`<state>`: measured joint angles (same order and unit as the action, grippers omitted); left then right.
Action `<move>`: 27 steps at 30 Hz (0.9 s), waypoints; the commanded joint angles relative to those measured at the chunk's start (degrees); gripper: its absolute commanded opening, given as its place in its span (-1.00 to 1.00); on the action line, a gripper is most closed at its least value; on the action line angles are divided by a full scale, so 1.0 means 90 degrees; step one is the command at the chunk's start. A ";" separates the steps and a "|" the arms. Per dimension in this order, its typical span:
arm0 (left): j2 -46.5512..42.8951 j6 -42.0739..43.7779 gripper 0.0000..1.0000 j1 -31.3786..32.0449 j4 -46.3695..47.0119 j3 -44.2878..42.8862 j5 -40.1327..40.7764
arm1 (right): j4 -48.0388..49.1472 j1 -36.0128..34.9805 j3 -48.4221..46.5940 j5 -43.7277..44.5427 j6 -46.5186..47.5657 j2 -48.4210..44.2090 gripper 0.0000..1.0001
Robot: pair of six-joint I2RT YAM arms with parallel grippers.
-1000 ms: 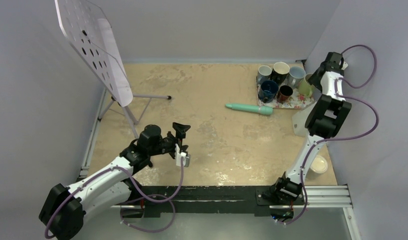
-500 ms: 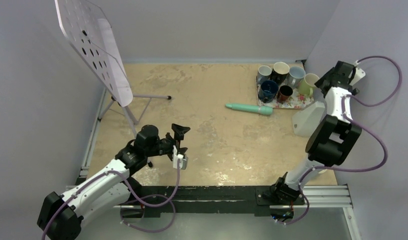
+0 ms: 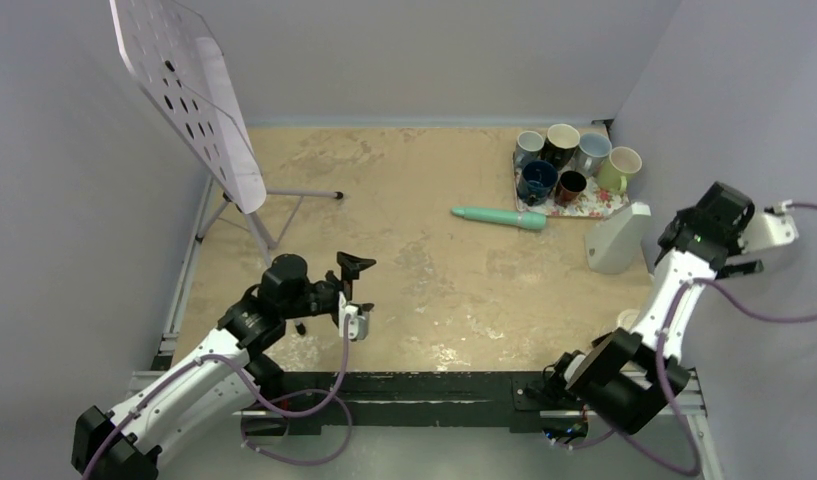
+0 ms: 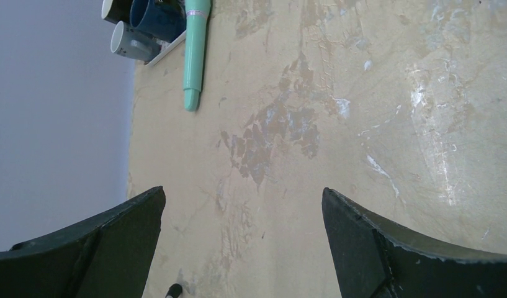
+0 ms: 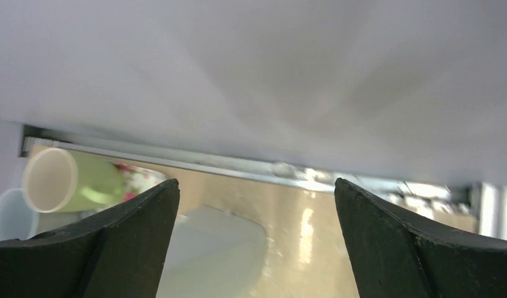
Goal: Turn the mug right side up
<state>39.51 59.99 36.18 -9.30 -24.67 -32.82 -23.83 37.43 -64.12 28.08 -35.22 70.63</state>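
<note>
The lime-green ceramic mug [image 3: 621, 168] stands mouth-up at the far right, so we judge the turning done; right hand [image 5: 252, 186] and left hand [image 4: 243, 192] gape empty, needing only retreat.

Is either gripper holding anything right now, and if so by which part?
Nothing is held. The left gripper and the right gripper both stand open, with nothing between their fingers.

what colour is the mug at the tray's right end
The mug is light green, cream inside; clearest in the right wrist view.
</note>
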 commanded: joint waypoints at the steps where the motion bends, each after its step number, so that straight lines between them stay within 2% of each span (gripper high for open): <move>1: -0.0257 -0.0765 1.00 0.0059 -0.0042 -0.0269 -0.0231 | -0.0848 0.0531 0.1204 -0.0150 -0.1158 -0.1354 0.97; 4: -0.0383 -0.1193 1.00 0.0083 -0.0042 -0.0271 -0.0160 | -0.1175 0.0620 0.2022 0.0081 -0.1610 -0.2019 0.97; 8: -0.0515 -0.1470 1.00 0.0099 -0.0041 -0.0243 -0.0121 | -0.1671 0.0704 0.2389 -0.0152 -0.1891 -0.2246 0.92; 14: -0.0552 -0.1506 1.00 0.0092 0.0069 -0.0197 -0.0044 | -0.2145 0.0713 0.2289 -0.0243 -0.2015 -0.1508 0.91; 18: -0.0618 -0.1475 1.00 0.0091 0.0439 -0.0001 0.0125 | -0.2202 0.0724 0.2494 -0.0345 -0.2392 -0.1058 0.83; 22: -0.0724 -0.1289 1.00 0.0085 0.0394 0.0107 0.0405 | -0.2057 0.0714 0.2518 -0.0448 -0.1861 -0.0936 0.72; 27: -0.0724 -0.0951 0.99 0.0065 0.0630 0.0288 0.0715 | -0.2427 0.0684 0.2296 -0.0936 -0.1587 -0.1132 0.68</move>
<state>33.19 49.15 36.82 -7.33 -23.57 -28.91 -40.75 43.57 -43.29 26.87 -50.04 60.23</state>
